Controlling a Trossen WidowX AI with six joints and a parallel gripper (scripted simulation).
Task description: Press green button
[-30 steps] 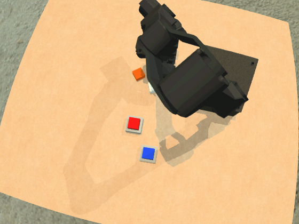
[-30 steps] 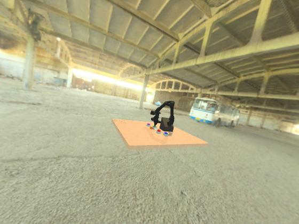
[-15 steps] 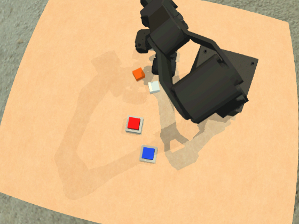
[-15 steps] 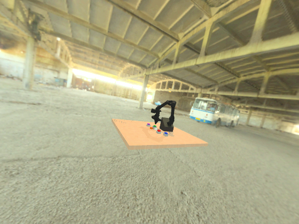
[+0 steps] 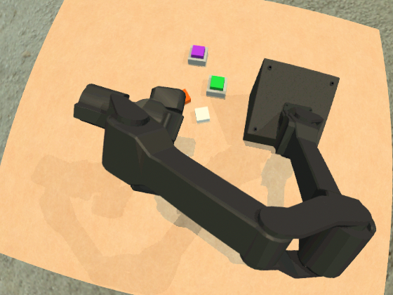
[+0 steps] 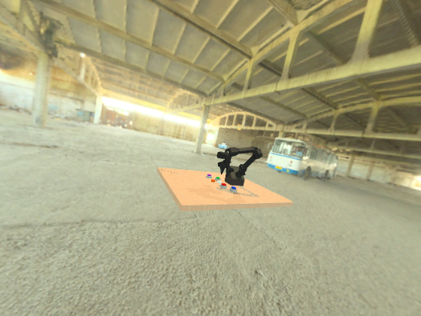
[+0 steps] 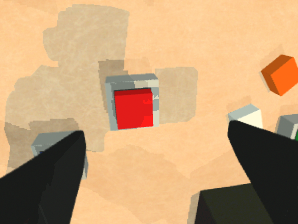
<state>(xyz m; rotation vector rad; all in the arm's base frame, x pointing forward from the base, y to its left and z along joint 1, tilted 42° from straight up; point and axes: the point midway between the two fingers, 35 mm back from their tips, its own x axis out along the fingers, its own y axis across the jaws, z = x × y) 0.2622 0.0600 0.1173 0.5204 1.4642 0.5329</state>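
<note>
From the top, the arm (image 5: pixel 196 189) sprawls across the board (image 5: pixel 70 218) and hides much of it; neither the red nor the blue button can be seen here. The green button (image 5: pixel 217 83) sits uncovered on its grey base, between the purple button (image 5: pixel 198 52) above it and the white block (image 5: pixel 202 114) below it, close to the arm's square base plate (image 5: pixel 291 102). The orange block (image 5: pixel 187 95) shows only as a corner poking out beside the wrist housing. The gripper itself is under the arm in this view and cannot be made out. In the exterior view everything is tiny: the arm (image 6: pixel 237 162) stands bent over the board (image 6: pixel 195 192), with the buttons as small coloured dots, the red button (image 6: pixel 224 184) and the blue button (image 6: pixel 233 188) nearest the camera and the green button (image 6: pixel 218 178) further back; the fingers are too small to read. A blurred bus (image 6: pixel 301 158) stands behind. In the wrist view the gripper (image 7: pixel 160 150) is spread wide with nothing between its two dark fingers, which are cut off by the lower edge. The red button (image 7: pixel 133 108) lies ahead between them, well apart from both. The blue button's grey base (image 7: pixel 47 142) peeks out behind the left-hand finger, its cap hidden. At the right edge, the white block (image 7: pixel 248 117) is partly covered by the other finger, the orange block (image 7: pixel 281 74) is cut by the frame, and only a sliver of the green button (image 7: pixel 290 127) shows.
</note>
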